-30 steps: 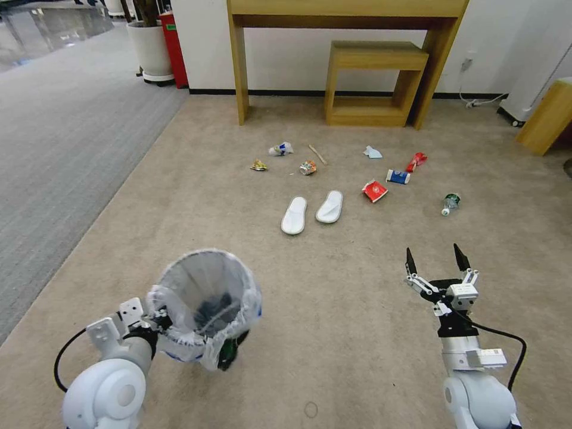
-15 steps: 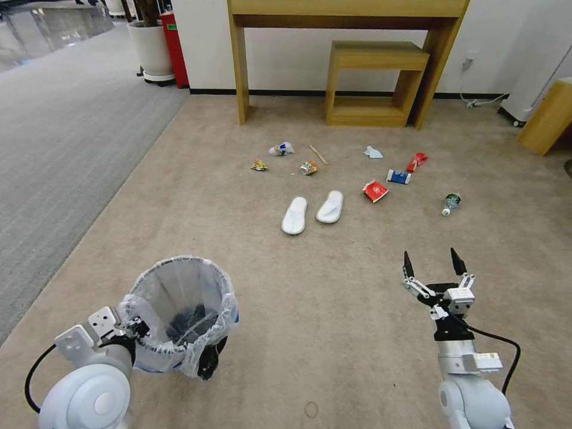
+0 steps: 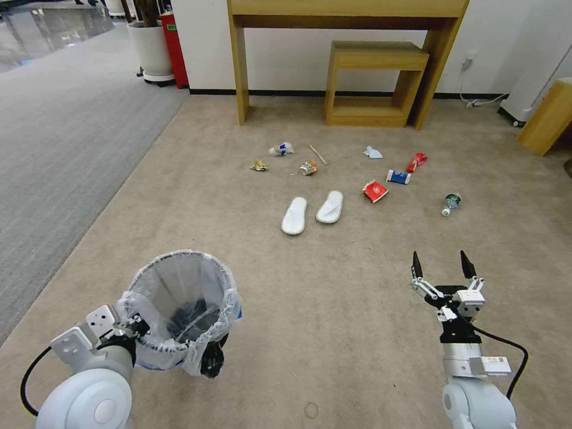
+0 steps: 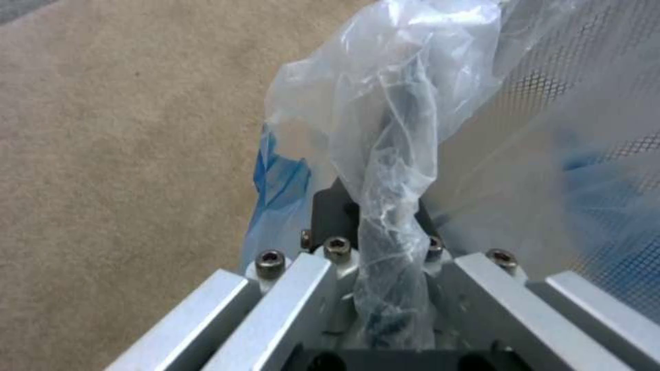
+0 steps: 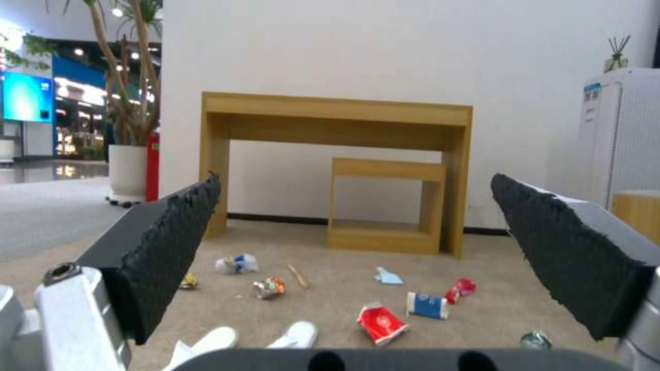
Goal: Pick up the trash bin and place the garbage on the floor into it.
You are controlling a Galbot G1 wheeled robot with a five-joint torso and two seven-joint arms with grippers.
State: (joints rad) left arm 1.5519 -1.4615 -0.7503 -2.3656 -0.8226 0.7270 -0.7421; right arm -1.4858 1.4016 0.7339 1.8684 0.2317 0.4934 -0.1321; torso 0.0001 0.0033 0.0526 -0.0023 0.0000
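Note:
The trash bin (image 3: 179, 310), with a translucent bag liner, hangs slightly tilted at the lower left. My left gripper (image 3: 138, 329) is shut on its rim and liner (image 4: 389, 206). My right gripper (image 3: 444, 268) is open at the lower right, with nothing between its pads (image 5: 165, 247). The garbage lies ahead on the beige floor (image 3: 333, 286): two white slippers (image 3: 294, 215) (image 3: 329, 207), a red packet (image 3: 374, 190), a blue-white cup (image 3: 397, 176), a red wrapper (image 3: 416, 161), a bottle (image 3: 450, 204), a tissue (image 3: 372, 152), a stick (image 3: 317, 154) and colourful wrappers (image 3: 308, 167).
A wooden desk (image 3: 348, 9) with a low wooden stool (image 3: 375, 56) under it stands against the far wall. Grey ribbed carpet (image 3: 53, 149) borders the left. A plant pot (image 3: 149, 50) is at the back left, and wooden furniture (image 3: 545, 119) at the right.
My left arm drew the bin down and to the left, then raised it slightly. The right gripper shifted a little to the right and stayed open.

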